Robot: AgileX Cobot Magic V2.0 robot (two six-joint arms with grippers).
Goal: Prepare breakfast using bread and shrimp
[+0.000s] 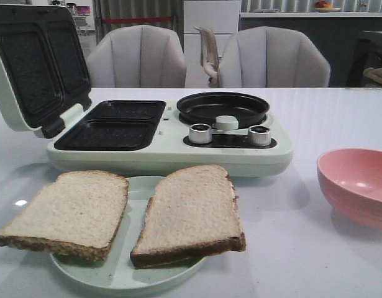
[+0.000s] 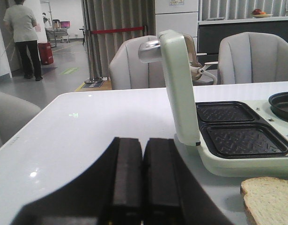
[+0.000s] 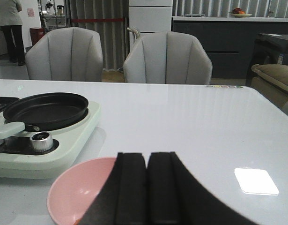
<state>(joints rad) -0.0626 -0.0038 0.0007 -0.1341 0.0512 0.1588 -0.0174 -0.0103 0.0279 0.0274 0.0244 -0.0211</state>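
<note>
Bread (image 1: pixel 125 214): two slices lie side by side on the pale green plate (image 1: pixel 119 278), which stands on the bench (image 1: pixel 290 254) just in front of the breakfast maker (image 1: pixel 169 139). Both slices overhang the plate rim.

Risk 1: an overhanging slice could tip or drag off the plate if gripped at its unsupported edge. Soft crumb may tear or crush under a hard pinch.

Risk 2: the hinged lid (image 1: pixel 35 65) stands open on the sandwich-tray side of the maker. An arm reaching for the ridged trays (image 1: pixel 113 124) could strike it.

Pink bowl (image 1: pixel 357 185): beside the maker on its pan side. A trace of orange shows at the bowl's near edge in the right wrist view; whether this is shrimp cannot be confirmed. Shrimp otherwise not seen.

Left gripper (image 2: pixel 143 176): fingers pressed together, grasping nothing, near the lid side of the maker. Right gripper (image 3: pixel 147 185): fingers likewise closed and empty, just above the bowl. Neither can take anything until the fingers part.

Round pan (image 1: pixel 223 107) and two knobs (image 1: pixel 200 133) sit on the maker's right half; a careless sweep could knock the pan handle.

Chairs (image 1: pixel 138 59) stand beyond the maker.

Writing: no brand, label or legible text found.
</note>
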